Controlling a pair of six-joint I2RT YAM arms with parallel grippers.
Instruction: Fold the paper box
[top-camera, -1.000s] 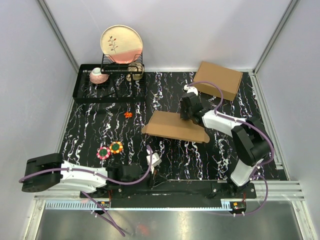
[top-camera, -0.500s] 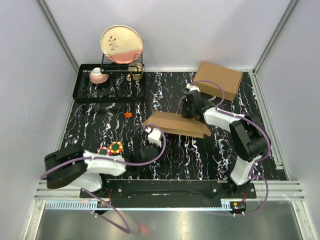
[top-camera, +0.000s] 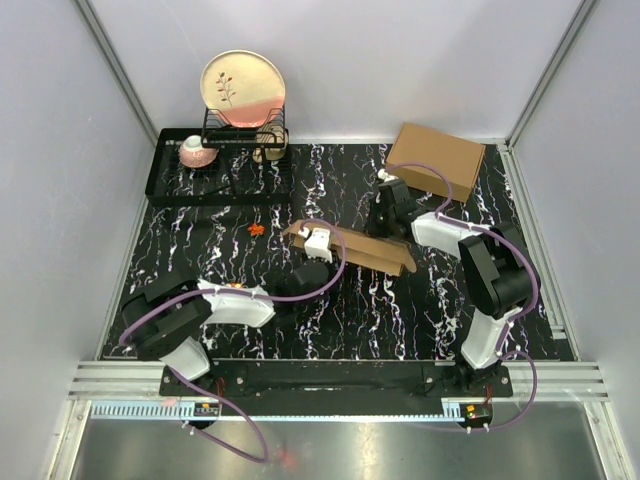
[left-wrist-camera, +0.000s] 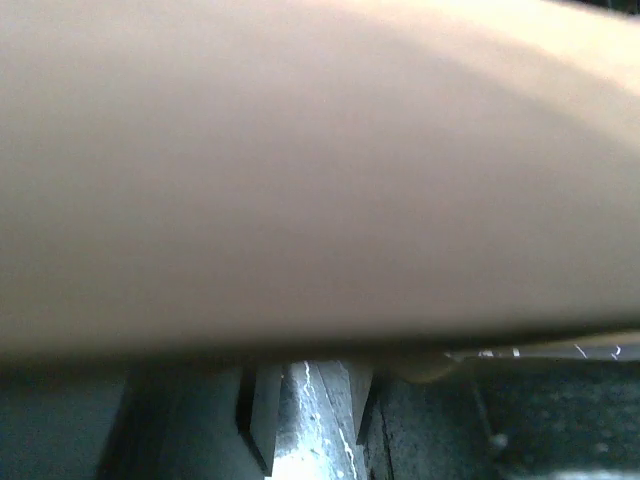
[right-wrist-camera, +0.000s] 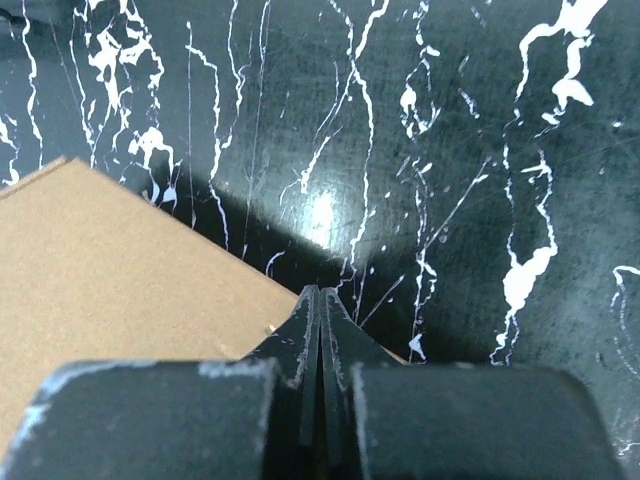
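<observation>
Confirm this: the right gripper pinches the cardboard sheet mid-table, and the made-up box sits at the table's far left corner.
Wrong corner: the made-up box sits at the far right corner, as the top external view shows. The right gripper does pinch the paper box mid-table.

Robotics lab test cell. Walled on three sides by plain white panels (top-camera: 400, 60) set in aluminium frame posts (top-camera: 113, 60). Floored with a black marble-patterned tabletop (top-camera: 400, 310), ending behind both arm bases at a dark mounting rail (top-camera: 350, 380) on bare metal. Stocked with staged props: well beyond the left gripper (top-camera: 312, 238) and off to its left, a black wire dish rack (top-camera: 170, 190) holding one upright plate (top-camera: 242, 88) and a pink cup (top-camera: 197, 152). Near that gripper's left, a small orange trinket (top-camera: 257, 229) lying loose. Beyond the right gripper (right-wrist-camera: 320, 292), a made-up cardboard box (top-camera: 435, 160).
</observation>
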